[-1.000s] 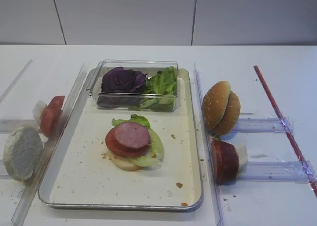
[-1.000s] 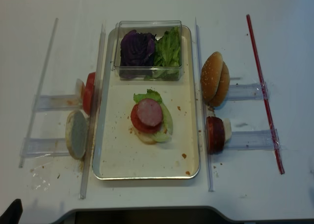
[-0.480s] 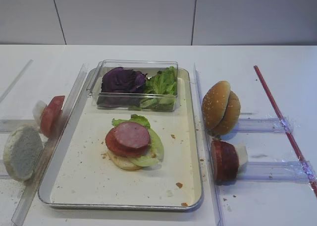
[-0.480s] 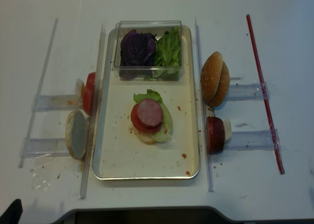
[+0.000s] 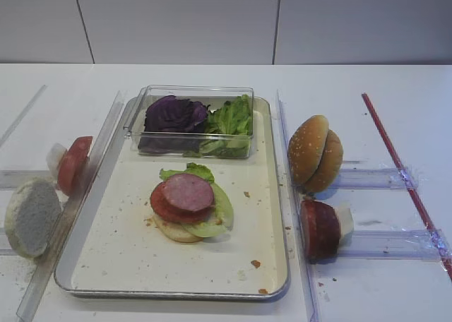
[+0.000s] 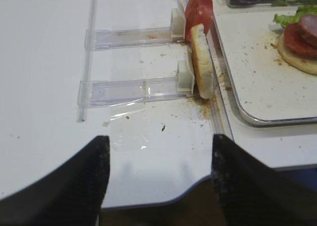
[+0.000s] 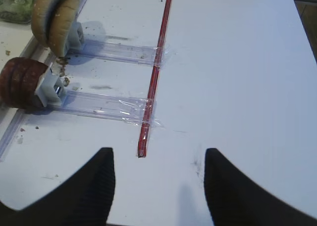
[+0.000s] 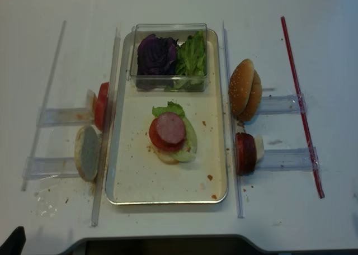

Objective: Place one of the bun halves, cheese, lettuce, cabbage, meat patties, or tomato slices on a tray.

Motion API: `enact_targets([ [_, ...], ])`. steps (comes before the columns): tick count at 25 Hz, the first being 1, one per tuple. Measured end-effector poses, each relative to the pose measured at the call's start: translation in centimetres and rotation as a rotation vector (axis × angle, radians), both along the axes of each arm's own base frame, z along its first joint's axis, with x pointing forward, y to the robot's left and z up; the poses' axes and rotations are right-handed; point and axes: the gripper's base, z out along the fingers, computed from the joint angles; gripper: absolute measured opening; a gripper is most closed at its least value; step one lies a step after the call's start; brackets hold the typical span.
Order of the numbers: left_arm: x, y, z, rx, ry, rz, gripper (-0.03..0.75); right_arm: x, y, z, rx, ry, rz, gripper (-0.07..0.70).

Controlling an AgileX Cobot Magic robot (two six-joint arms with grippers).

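The right gripper [image 7: 156, 186] hangs above the desk, jaws spread wide and holding nothing. The left gripper [image 6: 158, 179] hangs over the desk's near edge, likewise parted and empty.

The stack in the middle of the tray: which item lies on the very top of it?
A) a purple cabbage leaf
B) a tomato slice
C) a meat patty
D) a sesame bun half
C: the pink-brown meat patty with its dark rim lies uppermost on the tray, over a red tomato slice, with lettuce and a pale bun half beneath.
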Motion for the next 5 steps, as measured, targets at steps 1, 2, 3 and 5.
enact_targets([
  [1,0.0,0.0,0.0,0.0,0.0,0.0,0.423,0.0,0.0,0.0,0.0,0.0,0.0,0.424],
  [2,0.0,0.0,0.0,0.0,0.0,0.0,0.423,0.0,0.0,0.0,0.0,0.0,0.0,0.424],
  [3,0.0,0.0,0.0,0.0,0.0,0.0,0.423,0.0,0.0,0.0,0.0,0.0,0.0,0.424],
  [5,0.0,0.0,0.0,0.0,0.0,0.0,0.423,0.0,0.0,0.0,0.0,0.0,0.0,0.424],
])
